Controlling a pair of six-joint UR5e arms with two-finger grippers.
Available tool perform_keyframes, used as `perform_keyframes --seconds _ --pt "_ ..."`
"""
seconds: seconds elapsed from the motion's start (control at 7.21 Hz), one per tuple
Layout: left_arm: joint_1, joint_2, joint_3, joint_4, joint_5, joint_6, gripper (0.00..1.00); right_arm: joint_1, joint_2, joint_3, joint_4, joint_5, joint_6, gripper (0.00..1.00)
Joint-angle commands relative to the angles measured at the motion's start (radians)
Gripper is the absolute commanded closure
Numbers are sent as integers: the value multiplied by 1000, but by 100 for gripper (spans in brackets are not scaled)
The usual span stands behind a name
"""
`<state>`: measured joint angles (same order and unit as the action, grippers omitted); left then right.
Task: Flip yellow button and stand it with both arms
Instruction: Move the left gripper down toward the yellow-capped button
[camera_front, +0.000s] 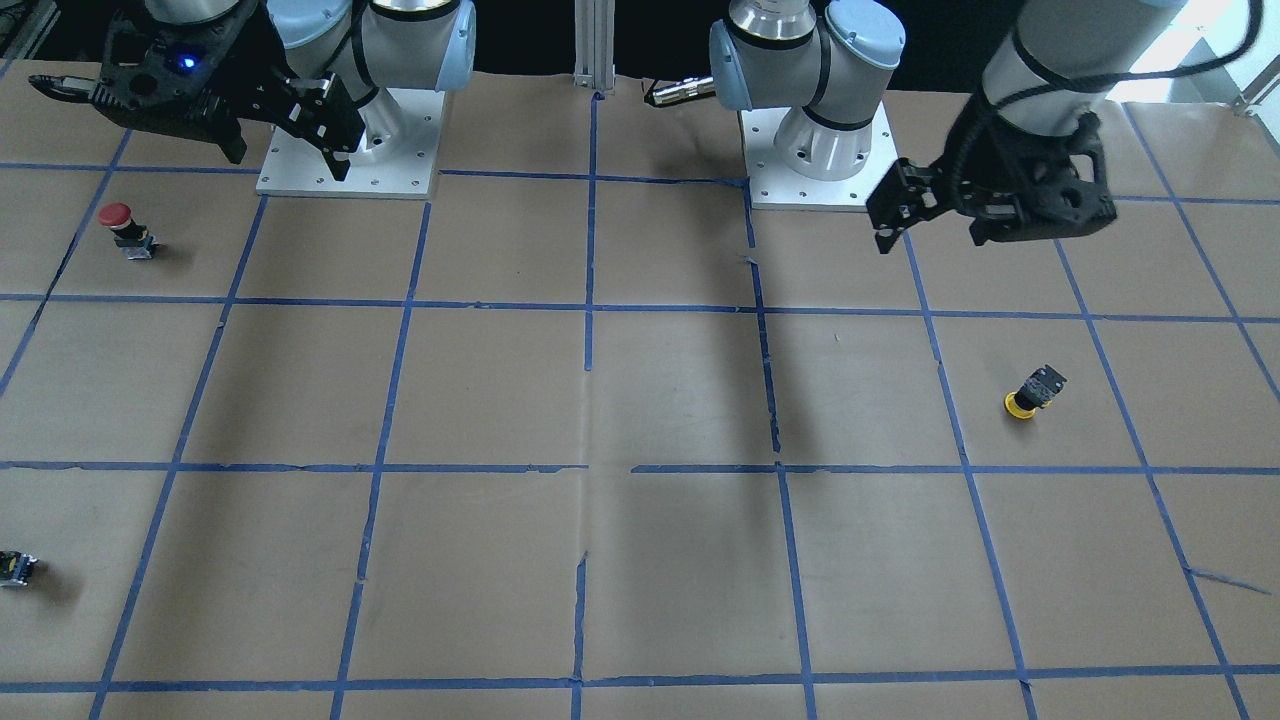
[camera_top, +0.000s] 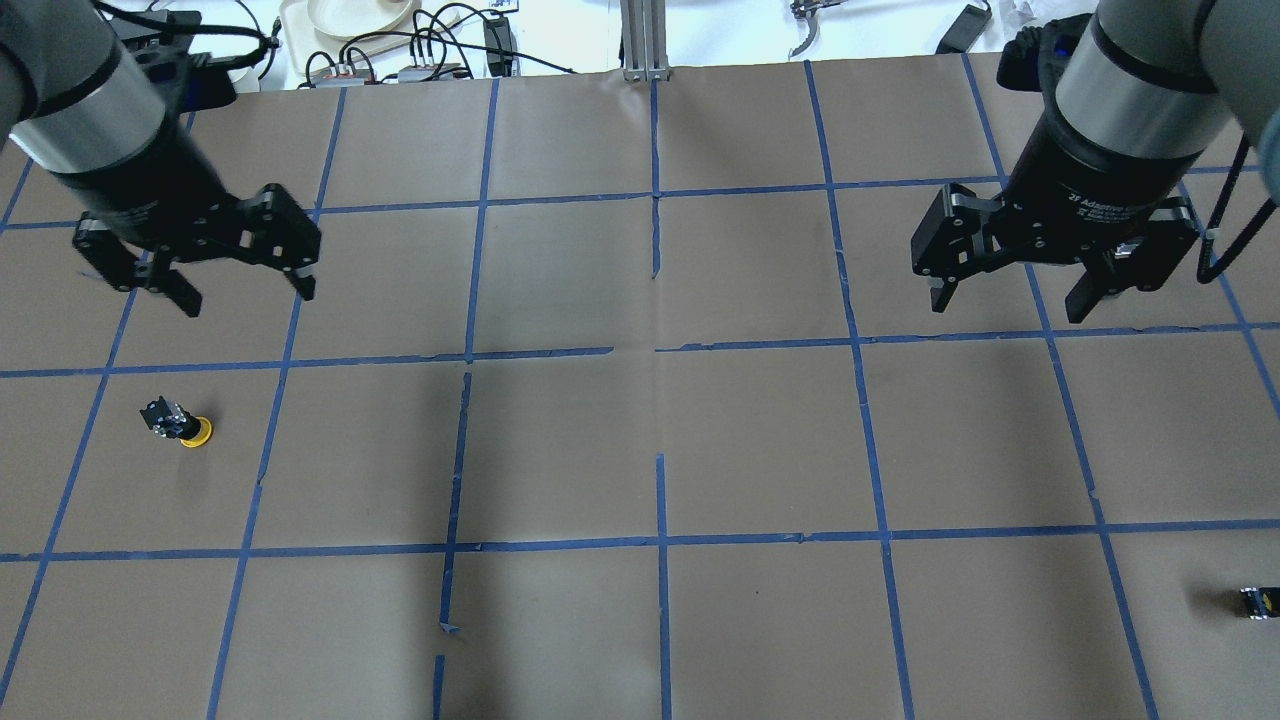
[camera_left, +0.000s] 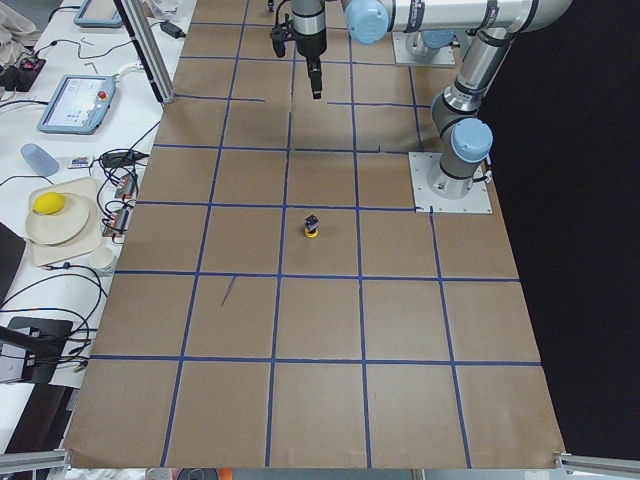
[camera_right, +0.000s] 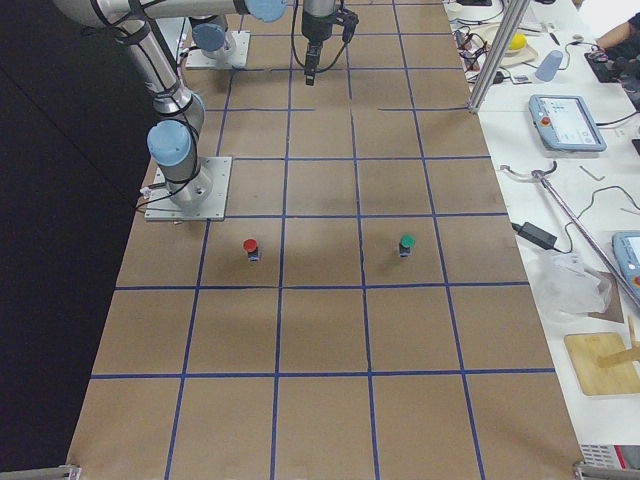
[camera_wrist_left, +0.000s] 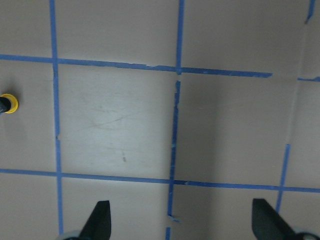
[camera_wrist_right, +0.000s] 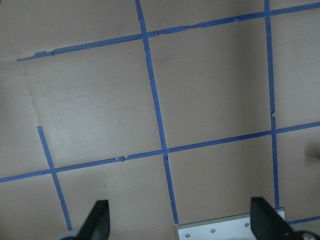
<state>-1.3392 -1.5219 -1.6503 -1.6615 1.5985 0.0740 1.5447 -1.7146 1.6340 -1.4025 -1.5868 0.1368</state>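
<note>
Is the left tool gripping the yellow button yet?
No, the small yellow-capped black push button sits alone on the brown paper, apart from the open left tool.

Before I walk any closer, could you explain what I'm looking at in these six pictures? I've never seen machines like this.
Two robot arms are bolted to a table covered in brown paper with blue tape lines. Each ends in a black two-finger claw: the left gripper and the right gripper, both open, holding nothing. Two pictures look down from above and in front of the robot, two from the table's ends, two from cameras on the wrists. On the paper sit a yellow button, cap downward, on the left gripper's side, and a red button and a green-topped button on the right gripper's side.
</note>
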Motion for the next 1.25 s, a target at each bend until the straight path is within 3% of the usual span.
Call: perform_keyframes --seconds 0.0,0.69,1.11 --pt "193 -49 -81 64 26 92 0 0 0 1 0 -2 0 0" --pt "336 -217 -287 567 29 210 2 0 0 1 -1 2 -2 0" --pt "374 -285 -292 589 29 207 9 0 -2 1 -1 -4 -3 0"
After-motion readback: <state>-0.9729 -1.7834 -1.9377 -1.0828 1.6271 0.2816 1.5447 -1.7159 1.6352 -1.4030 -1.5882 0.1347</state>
